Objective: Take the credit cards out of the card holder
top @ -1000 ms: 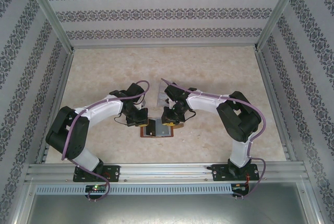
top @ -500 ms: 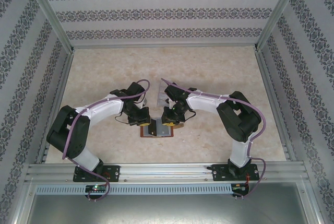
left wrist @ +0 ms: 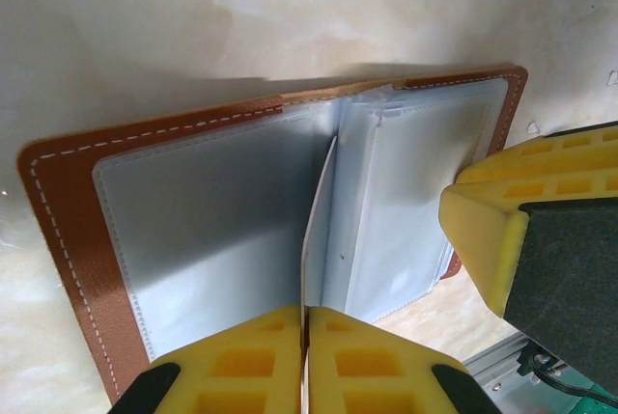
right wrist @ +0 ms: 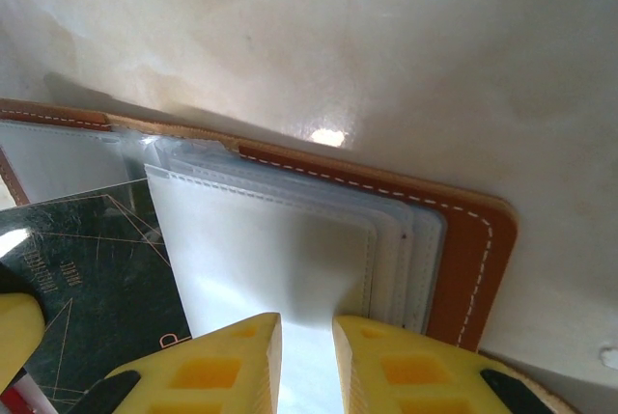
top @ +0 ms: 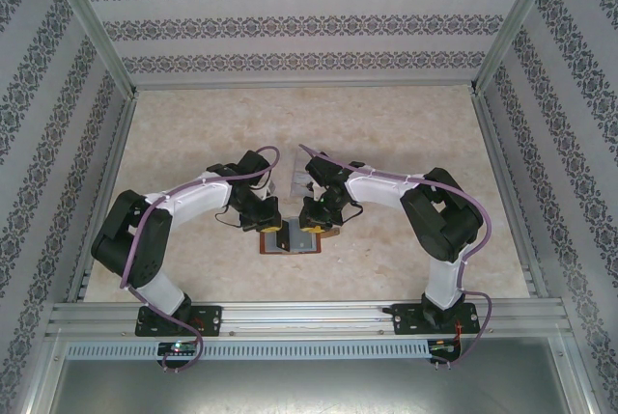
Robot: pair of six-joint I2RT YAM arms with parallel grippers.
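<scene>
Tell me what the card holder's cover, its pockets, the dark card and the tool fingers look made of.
Card holder cover: brown leather or imitation, grained, pale stitching. Pockets: glossy grey-blue plastic film, welded seams. Tool fingers: yellow moulded plastic, likely, with waffle recesses. Dark card: glossy printed plastic, probably.

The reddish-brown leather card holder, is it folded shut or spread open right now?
Spread open: the reddish-brown leather card holder lies flat on the pale table, its grey-blue inner pockets facing up.
</scene>
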